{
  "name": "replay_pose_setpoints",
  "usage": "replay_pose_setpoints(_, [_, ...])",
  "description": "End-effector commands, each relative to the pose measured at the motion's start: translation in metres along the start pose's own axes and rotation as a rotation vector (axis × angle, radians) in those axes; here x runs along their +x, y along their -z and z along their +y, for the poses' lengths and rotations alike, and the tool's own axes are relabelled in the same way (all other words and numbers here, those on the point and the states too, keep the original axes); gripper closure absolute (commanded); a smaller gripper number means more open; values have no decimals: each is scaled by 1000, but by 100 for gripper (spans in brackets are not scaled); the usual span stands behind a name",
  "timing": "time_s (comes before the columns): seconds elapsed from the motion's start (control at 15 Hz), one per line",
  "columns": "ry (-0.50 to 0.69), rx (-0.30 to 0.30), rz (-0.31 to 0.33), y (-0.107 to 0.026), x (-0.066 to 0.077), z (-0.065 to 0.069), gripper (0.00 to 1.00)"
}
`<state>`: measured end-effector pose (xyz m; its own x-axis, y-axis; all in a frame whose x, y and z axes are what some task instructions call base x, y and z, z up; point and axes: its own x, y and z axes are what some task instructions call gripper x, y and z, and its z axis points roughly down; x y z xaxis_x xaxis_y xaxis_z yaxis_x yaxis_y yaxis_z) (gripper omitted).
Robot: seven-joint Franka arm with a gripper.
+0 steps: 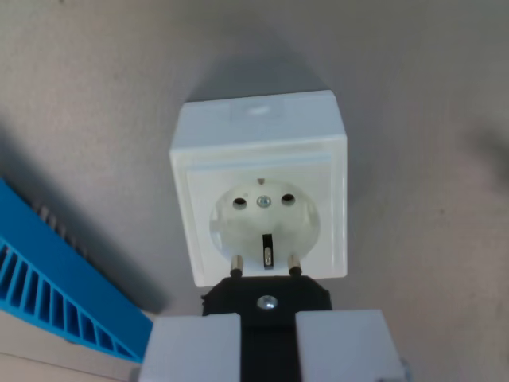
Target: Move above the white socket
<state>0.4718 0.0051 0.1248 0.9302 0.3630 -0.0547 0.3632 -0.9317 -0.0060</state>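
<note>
The white socket [261, 191] stands on the grey surface in the middle of the wrist view, its round recess with two holes and a centre screw facing the camera. My gripper [267, 338] is at the bottom edge, its white fingers [191, 346] shut on a black plug [266, 301]. The plug's two metal pins [236, 265] point up and reach the socket's lower rim, just below the recess. The pins are outside the holes.
A blue slatted crate [56, 278] runs diagonally along the wrist view's lower left, close to the socket and the left finger. Grey surface spreads above and to the right of the socket.
</note>
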Motion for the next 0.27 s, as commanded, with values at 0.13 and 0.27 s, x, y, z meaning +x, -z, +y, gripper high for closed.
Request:
replay_pose_setpoints(0.13, [46,2,114,-9,-5,3,100])
replay_pose_setpoints(0.27, [44,4,112,-11,-5,3,100])
